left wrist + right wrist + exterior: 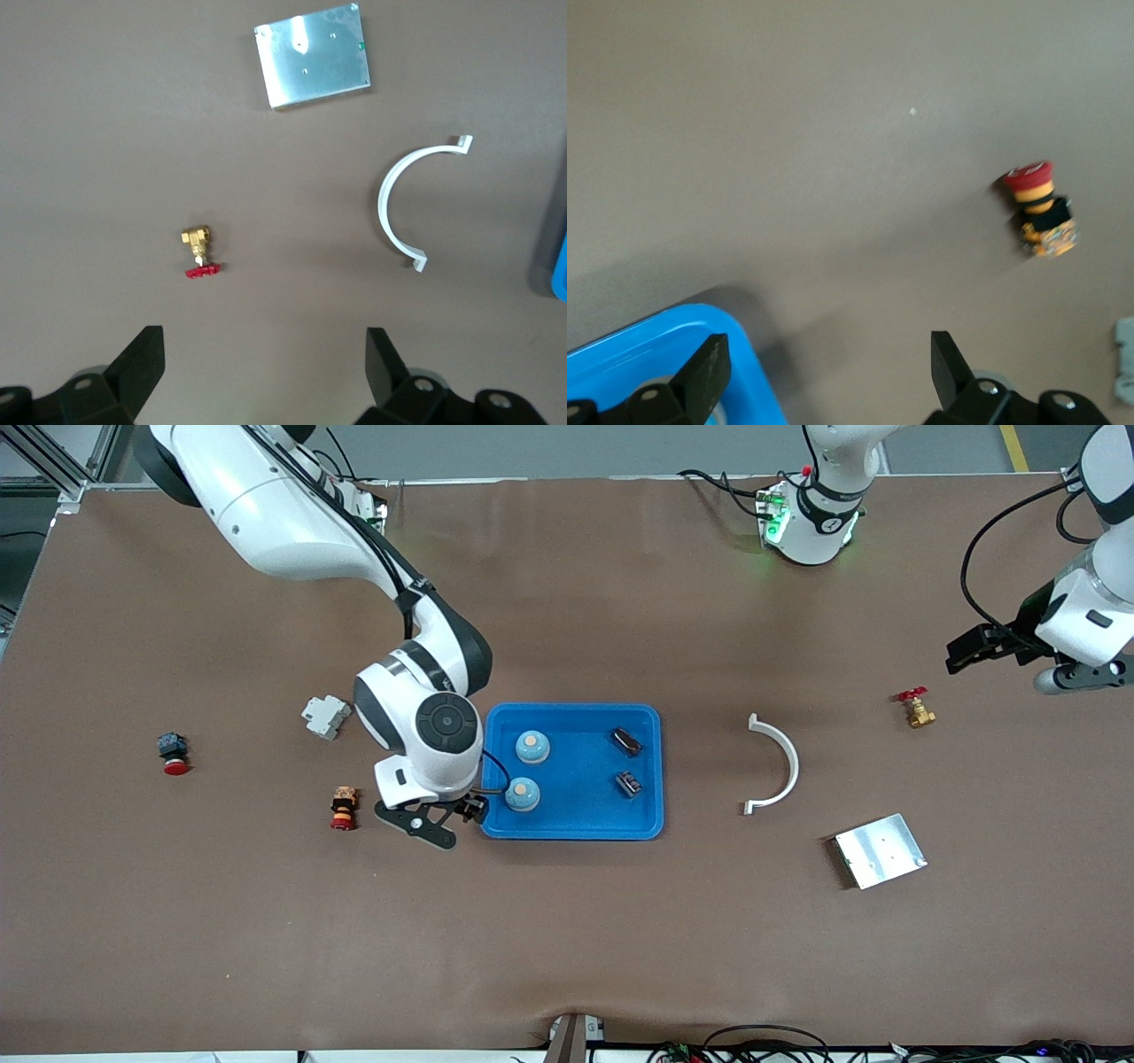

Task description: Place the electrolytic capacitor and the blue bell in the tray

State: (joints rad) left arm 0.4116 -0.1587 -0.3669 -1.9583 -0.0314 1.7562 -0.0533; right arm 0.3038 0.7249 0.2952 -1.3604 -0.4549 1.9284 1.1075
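Front view: 2 bells (532, 747), 2 capacitors (627, 740) in tray (576, 824).
Right gripper (443, 819): fingers open, over tray's edge.
Left gripper (992, 646): fingers open, waiting over worktop's (567, 939) end.

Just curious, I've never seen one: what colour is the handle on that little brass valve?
Red, on the brass valve; it shows best in the left wrist view.

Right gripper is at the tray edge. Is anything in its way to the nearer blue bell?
Nothing visible blocks it. The right gripper is open over the tray's rim at the right arm's end, and the nearer blue bell sits just inside, with only bare tray floor between. The left gripper waits, open, above the brass valve.
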